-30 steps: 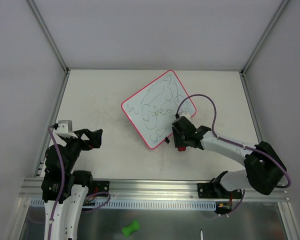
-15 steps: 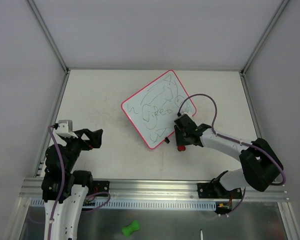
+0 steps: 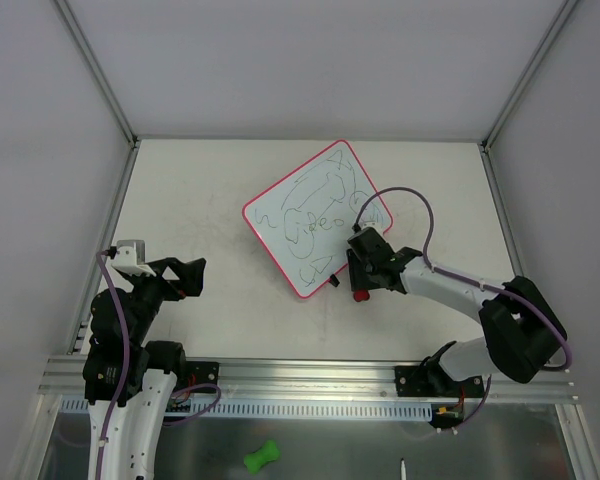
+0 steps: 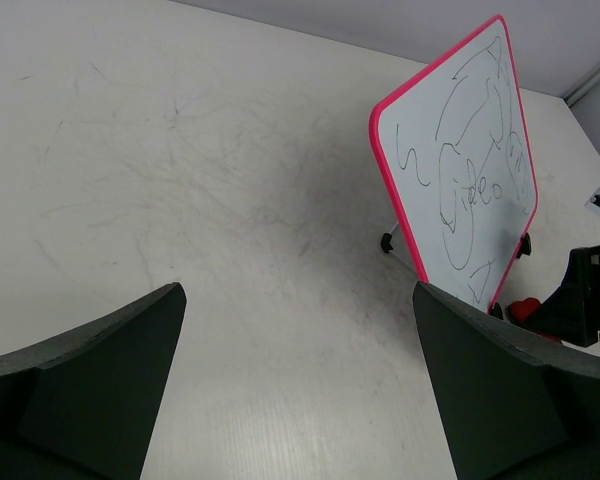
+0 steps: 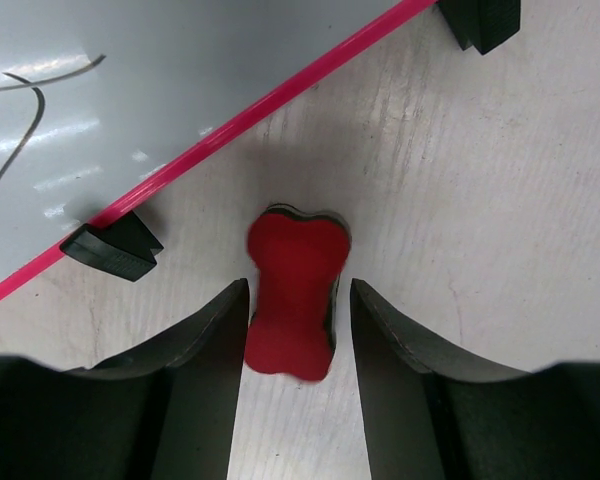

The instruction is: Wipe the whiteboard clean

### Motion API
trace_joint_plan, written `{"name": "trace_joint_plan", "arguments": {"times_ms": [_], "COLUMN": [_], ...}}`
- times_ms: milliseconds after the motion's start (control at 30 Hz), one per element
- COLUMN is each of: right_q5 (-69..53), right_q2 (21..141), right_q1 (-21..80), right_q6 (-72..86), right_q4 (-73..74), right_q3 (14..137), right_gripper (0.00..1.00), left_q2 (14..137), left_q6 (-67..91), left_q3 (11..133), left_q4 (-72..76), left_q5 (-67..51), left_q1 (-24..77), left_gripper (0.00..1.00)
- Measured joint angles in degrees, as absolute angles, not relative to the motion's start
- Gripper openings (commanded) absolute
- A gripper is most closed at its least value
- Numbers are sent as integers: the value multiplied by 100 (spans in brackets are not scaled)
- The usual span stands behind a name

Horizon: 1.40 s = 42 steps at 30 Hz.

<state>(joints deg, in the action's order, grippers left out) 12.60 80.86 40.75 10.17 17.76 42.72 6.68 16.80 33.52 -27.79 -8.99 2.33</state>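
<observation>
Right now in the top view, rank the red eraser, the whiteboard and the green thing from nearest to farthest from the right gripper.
1. red eraser, between the right gripper fingers.
2. whiteboard, its pink edge just up-left of the gripper.
3. green thing, far down-left, beyond the rail.

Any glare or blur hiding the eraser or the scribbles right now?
Right wrist: eraser soft-edged at its near end, glare streaks on the whiteboard. Left wrist: scribbles sharp, soft shadow on the table beside the board. Top external: even light, no glare.
</observation>
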Motion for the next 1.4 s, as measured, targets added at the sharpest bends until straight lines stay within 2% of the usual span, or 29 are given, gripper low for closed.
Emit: {"name": "trace_joint_plan", "arguments": {"times_ms": [367, 567, 667, 1033, 1067, 1233, 1267, 1400], "right_q5": [1286, 1391, 1485, 1573, 1570, 1566, 1566, 1568], "right_q2": [7841, 8036, 8071, 8305, 8342, 8418, 8418, 8418], "right_q1": [4211, 4274, 4292, 4300, 4300, 4305, 4307, 4307], "right_q6": [1004, 1000, 1002, 1020, 1026, 1055, 1059, 1063], "right_q4": [1824, 1881, 1940, 2003, 2001, 1992, 1994, 1992], "right_q3": [4263, 4283, 4283, 4342, 4368, 4440, 4442, 4449], "right_gripper": [48, 57, 58, 53, 47, 35, 27, 21], "left_q2": [668, 668, 668, 668, 668, 668, 668, 668], "left_q6": [1678, 1678, 1675, 1669, 1671, 1669, 1669, 1669], "left_q3": [3352, 3352, 3352, 3350, 3350, 3350, 3350, 3350], "left_q4": [-2779, -2779, -2779, -2779, -2779, -2779, -2779, -2779], "left_q5": [-899, -899, -902, -902, -902, -904, -904, -906], "left_q1": [231, 231, 233, 231, 231, 231, 231, 231], "left_gripper": [99, 99, 99, 99, 99, 99, 99, 99]}}
